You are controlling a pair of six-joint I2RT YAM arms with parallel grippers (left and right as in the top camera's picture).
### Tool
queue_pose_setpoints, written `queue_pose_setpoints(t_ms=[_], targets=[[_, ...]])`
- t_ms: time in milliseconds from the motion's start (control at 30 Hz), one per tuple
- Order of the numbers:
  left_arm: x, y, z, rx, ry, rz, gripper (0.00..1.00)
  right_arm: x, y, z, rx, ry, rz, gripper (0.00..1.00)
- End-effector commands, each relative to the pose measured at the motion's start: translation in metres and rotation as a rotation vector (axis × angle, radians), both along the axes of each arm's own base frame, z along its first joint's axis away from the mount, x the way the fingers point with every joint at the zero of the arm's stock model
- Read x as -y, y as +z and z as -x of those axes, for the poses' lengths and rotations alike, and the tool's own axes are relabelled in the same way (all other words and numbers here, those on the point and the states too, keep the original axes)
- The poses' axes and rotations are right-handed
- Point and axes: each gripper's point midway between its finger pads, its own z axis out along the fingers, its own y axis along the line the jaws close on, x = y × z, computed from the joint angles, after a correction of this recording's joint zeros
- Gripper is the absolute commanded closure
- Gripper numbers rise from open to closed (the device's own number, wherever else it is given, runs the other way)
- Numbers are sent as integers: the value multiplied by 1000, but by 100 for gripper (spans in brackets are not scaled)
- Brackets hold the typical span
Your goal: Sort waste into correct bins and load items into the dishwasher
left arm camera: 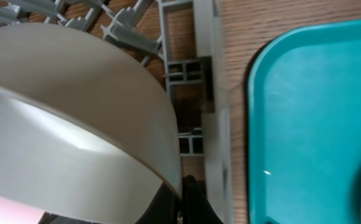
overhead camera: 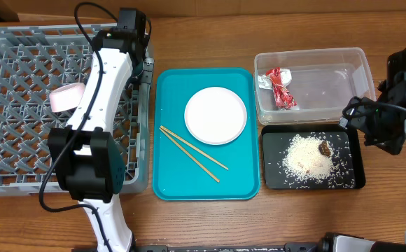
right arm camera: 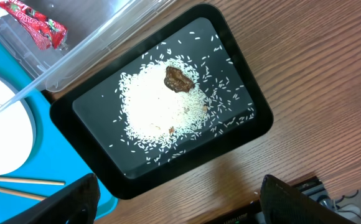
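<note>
Overhead, we see the grey dish rack [overhead camera: 21, 70] at nine o'clock, teal tray [overhead camera: 171, 175] at centre, black tray [overhead camera: 273, 140] at four o'clock. The white plate [overhead camera: 215, 115] sits on the teal tray, chopsticks [overhead camera: 189, 152] at its seven o'clock. The left gripper [left arm camera: 190, 199] clenches the rim of the pale grey-green bowl [left arm camera: 75, 124] over the rack; the right gripper [right arm camera: 177, 186] hangs spread, empty, above the rice [right arm camera: 155, 112].

No text, brand, number or sign can be read in full in any view. The clearest print is on the wrapper [right arm camera: 36, 23] in the tub [right arm camera: 106, 37]: part of a word in white letters on its red side, too crumpled and blurred to read in full.
</note>
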Motion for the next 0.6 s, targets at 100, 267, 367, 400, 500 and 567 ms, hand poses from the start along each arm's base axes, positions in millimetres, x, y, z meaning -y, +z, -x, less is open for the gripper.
queue_pose_setpoints(t_ms=[100, 267, 367, 400, 500, 567], targets=[[57, 88, 9, 161, -275, 407, 96, 2, 11, -3, 40, -3, 13, 16], [56, 122, 22, 228, -435, 677, 96, 2, 11, -2, 39, -3, 13, 16], [35, 127, 27, 255, -453, 800, 96, 2, 10, -1, 34, -3, 12, 16], [27, 129, 28, 269, -454, 839, 96, 2, 10, -1, 33, -3, 12, 16], [5, 130, 27, 311, -445, 954, 96, 2, 10, 0, 29, -3, 11, 16], [-9, 128, 25, 337, -426, 1036, 96, 2, 10, 1, 27, -3, 11, 16]])
